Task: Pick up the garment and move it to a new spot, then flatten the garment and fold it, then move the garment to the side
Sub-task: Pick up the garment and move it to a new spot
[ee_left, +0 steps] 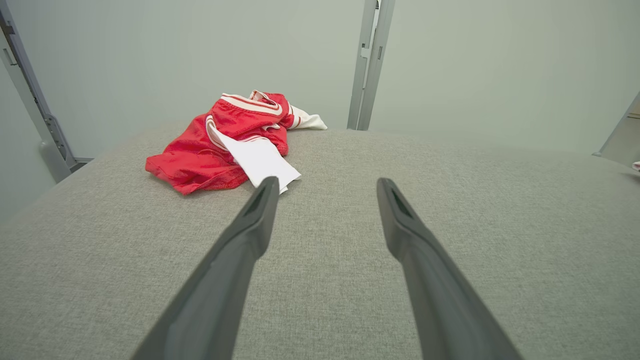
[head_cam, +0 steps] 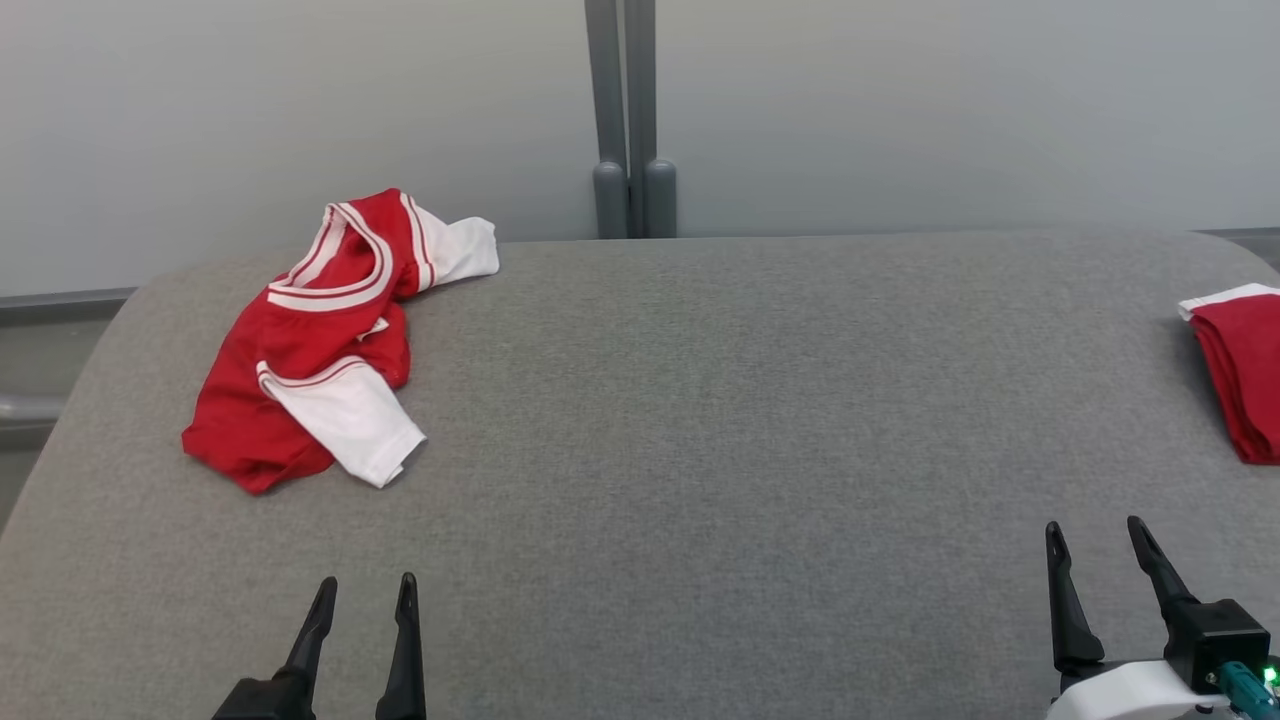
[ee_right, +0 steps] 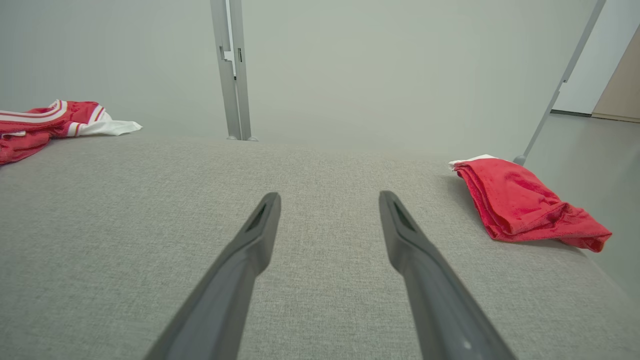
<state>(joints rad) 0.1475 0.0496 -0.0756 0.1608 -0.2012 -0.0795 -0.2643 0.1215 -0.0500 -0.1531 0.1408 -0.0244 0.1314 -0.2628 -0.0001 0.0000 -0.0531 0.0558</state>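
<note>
**Crumpled Garment Awaiting Pickup**

Head view: the red-and-white garment [head_cam: 310, 340] lies bunched at the far left of the grey fabric counter [head_cam: 700, 420]. The left hand [head_cam: 367, 580] and right hand [head_cam: 1094, 525] are spread and empty.

Left wrist view: the cloth is likely soft and light. Pinch the near white sleeve [ee_left: 257, 160].

Right wrist view: a folded red cloth [ee_right: 525, 205] sits at the right edge, with a pale wall [ee_right: 375, 65] behind.

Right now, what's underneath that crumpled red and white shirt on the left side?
The crumpled shirt lies on the grey padded table; grey fabric shows along its near and right edges. Whether anything sits beneath its folds cannot be seen, since the cloth covers that patch.
</note>
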